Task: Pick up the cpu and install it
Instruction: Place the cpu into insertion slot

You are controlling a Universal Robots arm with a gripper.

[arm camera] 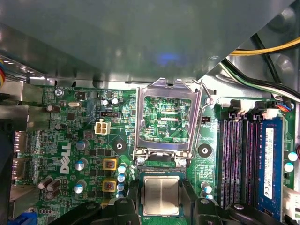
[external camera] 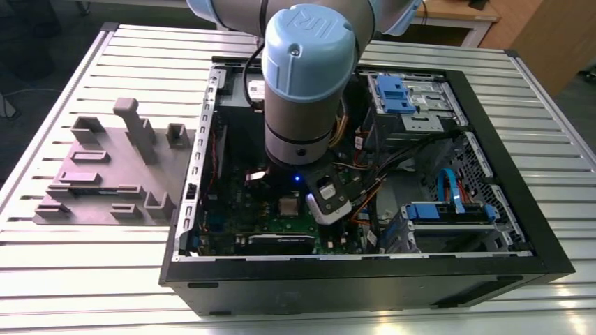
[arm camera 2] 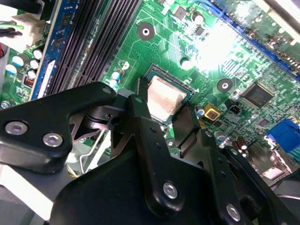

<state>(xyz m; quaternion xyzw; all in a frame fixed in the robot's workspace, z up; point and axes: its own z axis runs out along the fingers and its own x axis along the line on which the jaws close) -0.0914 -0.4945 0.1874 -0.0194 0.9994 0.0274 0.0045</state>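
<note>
You are seeing one cpu [arm camera: 161, 196] lying at the socket inside one open computer case [external camera: 373, 272], mid-frame in the exterior view; your end effector [arm camera 2: 163, 108] is pinching its sides.

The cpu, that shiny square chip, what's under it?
The cpu sits over its dark socket on the green motherboard. Just the socket's rim peeks out around it. The part directly beneath is covered.

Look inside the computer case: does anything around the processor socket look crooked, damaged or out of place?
Nothing stands out. The square silvery-grey cpu appears to lie straight on the green motherboard, by the black pincer. The metal retention frame beside it stands flipped open, unbent.
</note>
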